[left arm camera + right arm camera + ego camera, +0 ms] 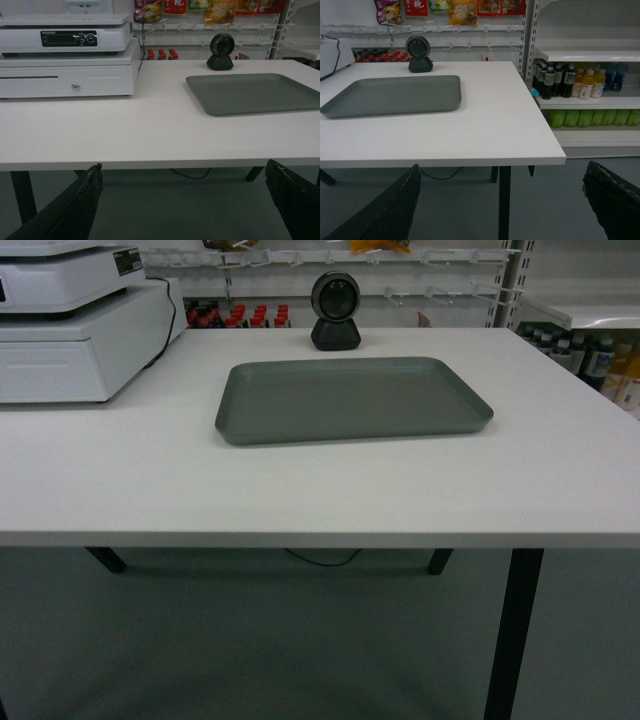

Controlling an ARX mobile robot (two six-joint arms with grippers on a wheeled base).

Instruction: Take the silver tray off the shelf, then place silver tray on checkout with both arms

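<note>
Head view: the silver tray [352, 398] is seen lying flat on the white checkout [300, 490], just in front of the round black scanner [335, 310]. Left gripper [185, 205] and right gripper [502, 205] are held spread wide, empty, below the table edge.

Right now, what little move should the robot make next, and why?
Probably none but keeping both arms back: the silver tray already lies flat on the checkout before the scanner, and both grippers, left and right, hang open, empty, below the table edge.
</note>
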